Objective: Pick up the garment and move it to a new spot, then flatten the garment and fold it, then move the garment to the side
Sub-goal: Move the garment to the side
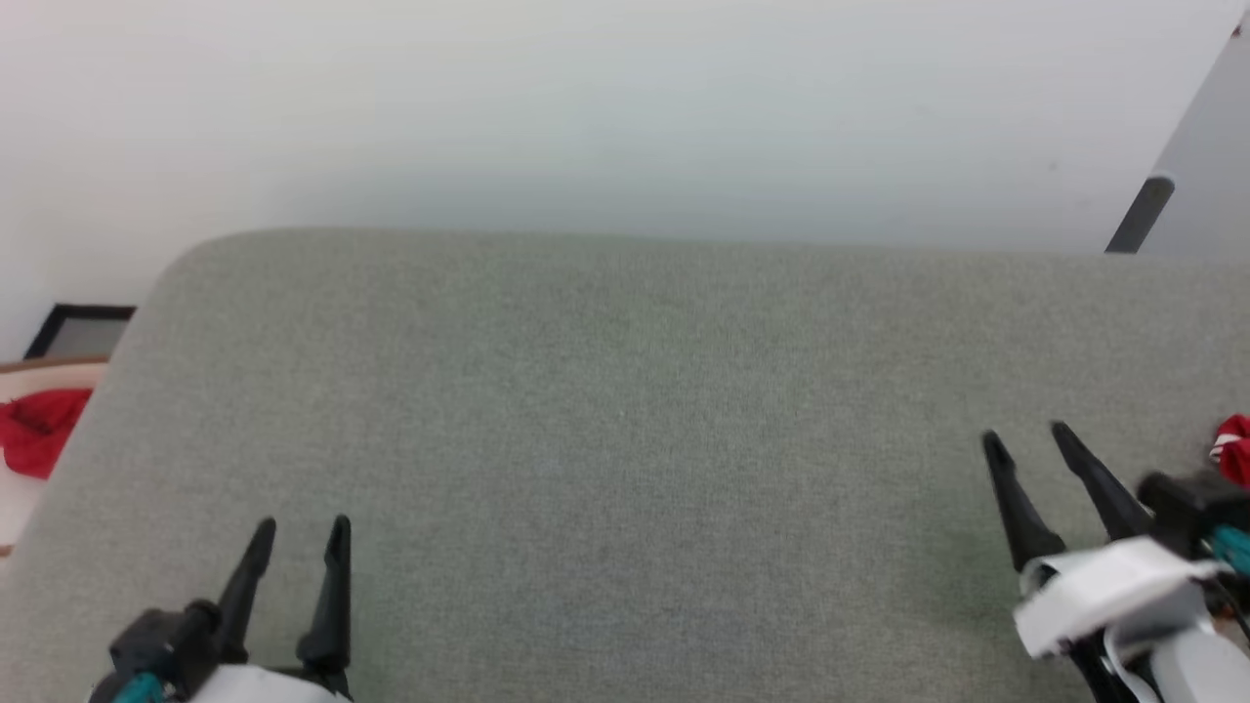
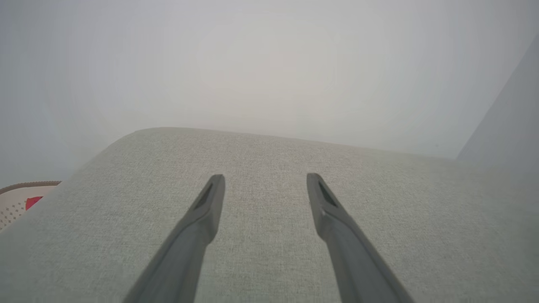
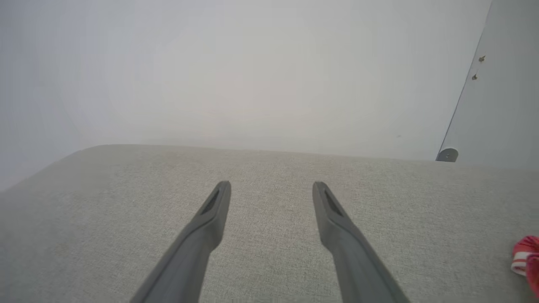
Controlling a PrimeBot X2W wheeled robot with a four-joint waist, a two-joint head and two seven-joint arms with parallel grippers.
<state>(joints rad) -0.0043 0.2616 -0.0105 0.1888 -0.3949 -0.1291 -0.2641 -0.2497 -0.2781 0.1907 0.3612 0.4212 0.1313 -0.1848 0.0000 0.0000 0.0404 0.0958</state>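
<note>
Left gripper (image 1: 302,527) jaws stand wide and empty over the grey fabric surface (image 1: 625,391). Right gripper (image 1: 1025,434) jaws are equally wide, touching nothing. The garment (image 1: 1234,449), with striped trim, lies near the right gripper.

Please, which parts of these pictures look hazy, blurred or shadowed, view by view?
Head view: soft even light, slightly blurred overall, faint shadow on the wall above the grey surface. Left wrist view: wall hazy, left gripper blurred. Right wrist view: same haze, garment blurred at the right edge.
</note>
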